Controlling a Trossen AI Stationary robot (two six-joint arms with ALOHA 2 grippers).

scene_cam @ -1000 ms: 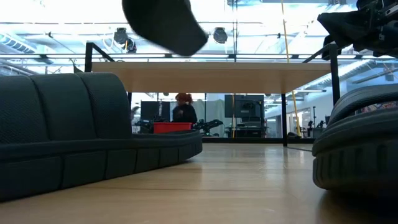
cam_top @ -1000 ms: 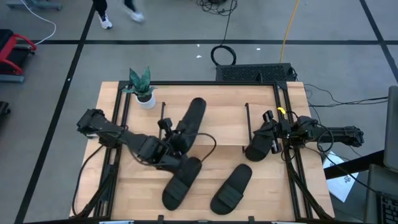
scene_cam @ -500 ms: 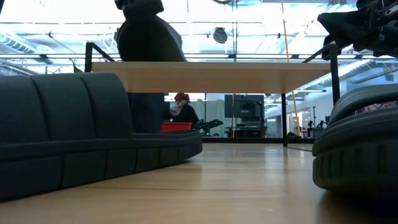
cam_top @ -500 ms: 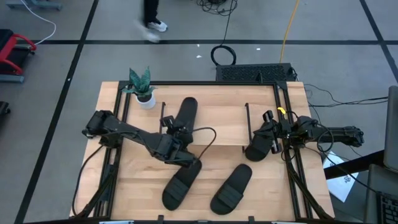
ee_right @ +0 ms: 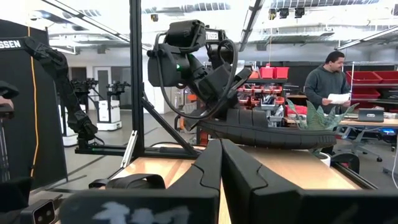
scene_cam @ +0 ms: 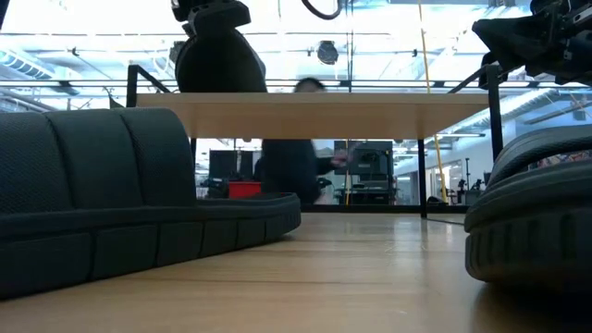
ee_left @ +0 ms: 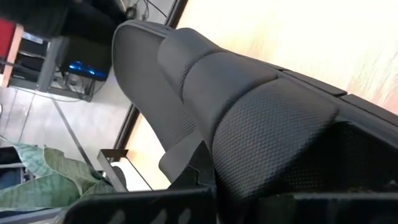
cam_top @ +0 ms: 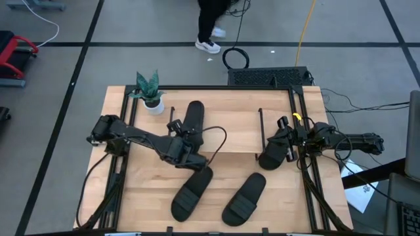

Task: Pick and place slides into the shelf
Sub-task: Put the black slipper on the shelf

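One slide [cam_top: 192, 122] lies on the shelf [cam_top: 230, 131] at its left end, another [cam_top: 270, 157] sits by its right end, and two slides [cam_top: 191, 193] [cam_top: 244, 198] lie in front.

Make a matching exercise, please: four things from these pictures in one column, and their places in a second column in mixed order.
1. potted plant
2. slide in the left gripper
3. right gripper
4. person

a. on the shelf top
b. far-left table corner
c. floor beyond the table
d. at the shelf's right end

Pairs: 1-b, 2-a, 3-d, 4-c
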